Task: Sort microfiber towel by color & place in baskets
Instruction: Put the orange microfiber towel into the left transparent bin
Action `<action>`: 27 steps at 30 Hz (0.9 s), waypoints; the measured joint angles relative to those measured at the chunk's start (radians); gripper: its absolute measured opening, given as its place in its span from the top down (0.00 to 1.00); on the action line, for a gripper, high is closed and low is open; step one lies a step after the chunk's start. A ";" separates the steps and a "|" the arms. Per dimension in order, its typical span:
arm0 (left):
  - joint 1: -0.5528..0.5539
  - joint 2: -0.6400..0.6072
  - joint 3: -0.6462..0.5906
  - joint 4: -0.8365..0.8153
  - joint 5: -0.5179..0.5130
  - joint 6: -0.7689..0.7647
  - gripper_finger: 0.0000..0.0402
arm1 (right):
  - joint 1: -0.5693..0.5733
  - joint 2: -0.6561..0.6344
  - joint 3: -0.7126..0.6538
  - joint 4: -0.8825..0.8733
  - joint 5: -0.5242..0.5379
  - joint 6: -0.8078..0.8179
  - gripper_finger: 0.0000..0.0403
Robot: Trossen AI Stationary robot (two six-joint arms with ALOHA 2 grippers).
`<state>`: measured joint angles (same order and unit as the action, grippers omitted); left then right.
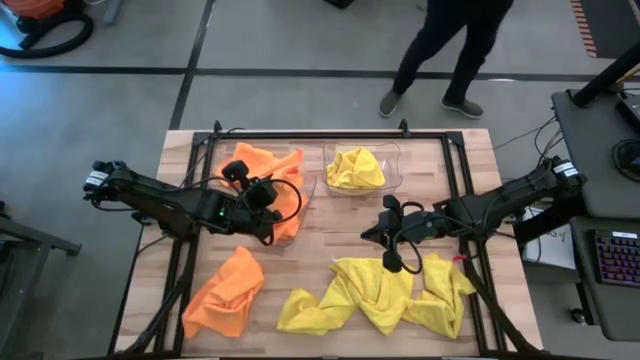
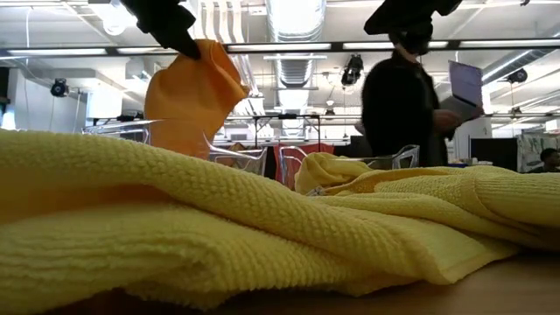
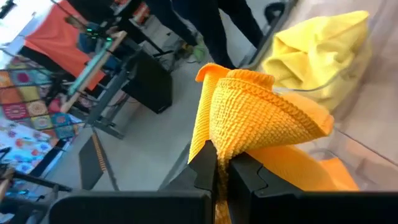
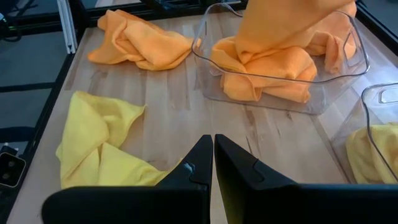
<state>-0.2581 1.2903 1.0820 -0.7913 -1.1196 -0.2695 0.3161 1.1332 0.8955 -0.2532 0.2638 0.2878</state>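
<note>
The held towel (image 3: 261, 112) is showing bright orange in a waffle-like weave. The loose towel (image 1: 225, 292) on the table (image 1: 330, 225) is showing the same orange. The spread towels (image 1: 375, 295) and the one (image 1: 354, 168) in the clear basket (image 1: 392, 150) are showing bright yellow. The tabletop is displaying pale wood grain. Both arms and the frame (image 1: 455, 170) are appearing black.

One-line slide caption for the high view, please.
Left pincer holds an orange towel over the left basket; right pincer, shut and empty, hovers above yellow towels.
</note>
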 joint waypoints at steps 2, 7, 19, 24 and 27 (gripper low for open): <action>0.000 0.000 -0.004 0.007 0.031 0.000 1.00 | 0.000 0.000 0.000 0.000 0.000 0.000 0.97; 0.000 0.000 -0.011 0.010 0.126 0.000 1.00 | 0.000 0.000 0.000 0.000 0.000 0.000 0.97; 0.000 0.000 -0.011 0.021 0.432 -0.001 1.00 | 0.000 0.000 0.000 0.000 0.000 0.000 0.97; 0.001 0.000 -0.011 0.032 0.511 -0.001 1.00 | 0.000 0.000 0.000 0.000 0.000 0.000 0.97; 0.001 0.000 -0.011 0.032 0.552 0.000 1.00 | 0.000 0.000 0.000 0.000 0.000 0.000 0.97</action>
<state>-0.2573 1.2903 1.0706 -0.7593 -0.5674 -0.2697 0.3161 1.1332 0.8955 -0.2531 0.2641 0.2878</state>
